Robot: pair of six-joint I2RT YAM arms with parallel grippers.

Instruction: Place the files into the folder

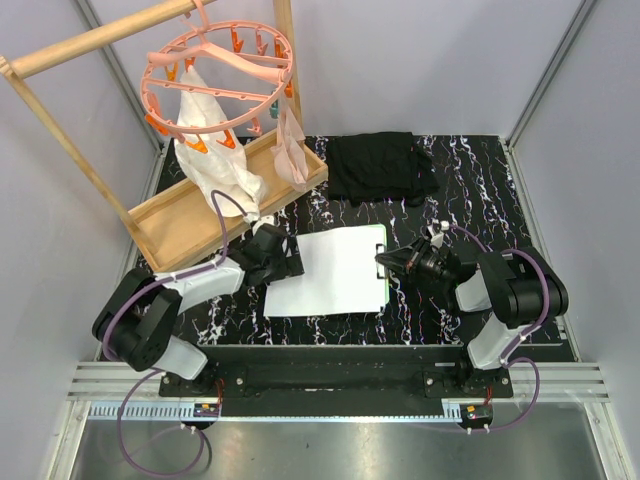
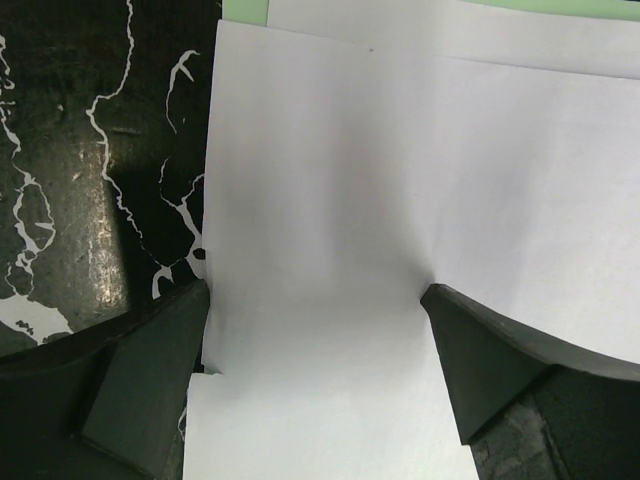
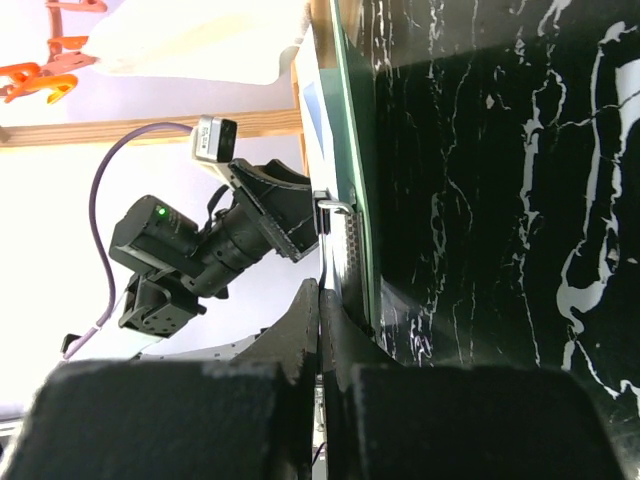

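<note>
Black, white-veined counter [image 1: 470,190] inside a grey-walled enclosure. Centre: the white files [image 1: 335,272] lie flat on the mint-green folder [image 1: 383,238]. Only a narrow strip of the folder shows, along its right edge. Left fingers [image 2: 160,370]: spread apart and straddling the left edge of the sheets, clamping nothing. Right fingers [image 3: 318,315]: closed on the lever of the folder's clip [image 3: 335,205]. Farther back: folded black cloth [image 1: 380,165], wooden tray [image 1: 230,205] and pink peg hanger [image 1: 215,75] hung from a wooden rail.
</note>
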